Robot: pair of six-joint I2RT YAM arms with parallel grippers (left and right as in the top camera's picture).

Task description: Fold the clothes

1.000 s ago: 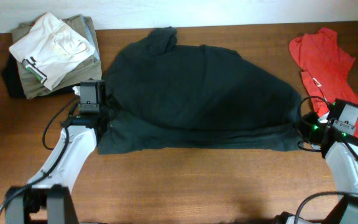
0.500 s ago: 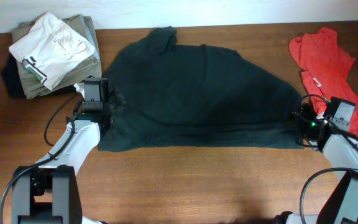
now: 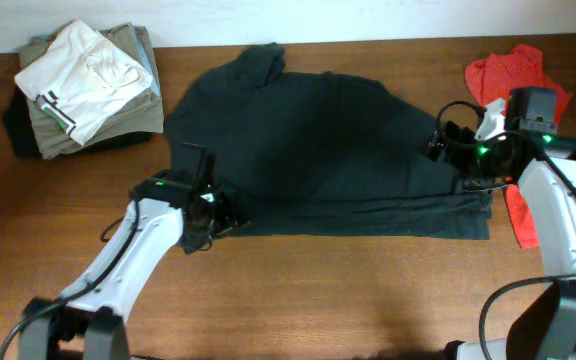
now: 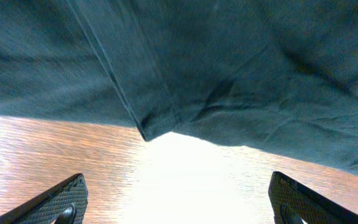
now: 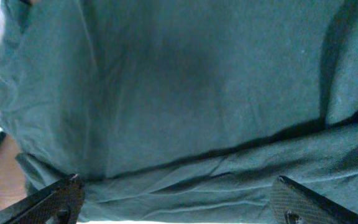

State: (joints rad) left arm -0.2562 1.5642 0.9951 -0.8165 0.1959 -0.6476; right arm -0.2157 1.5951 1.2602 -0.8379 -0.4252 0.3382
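Left wrist: T-shirt (image 4: pixel 229 74) corner lies beyond both spread fingers (image 4: pixel 51 200).

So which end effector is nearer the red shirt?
Right. The right end effector is beside the red shirt; the left end effector is at the black T-shirt's near left corner.

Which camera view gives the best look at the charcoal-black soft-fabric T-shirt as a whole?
Overhead: the charcoal-black soft-fabric T-shirt lies spread on the brown wooden table, nearly its whole outline visible. The left wrist view shows only one hem corner over the wood; the right wrist view shows creased fabric and only part of the outline.
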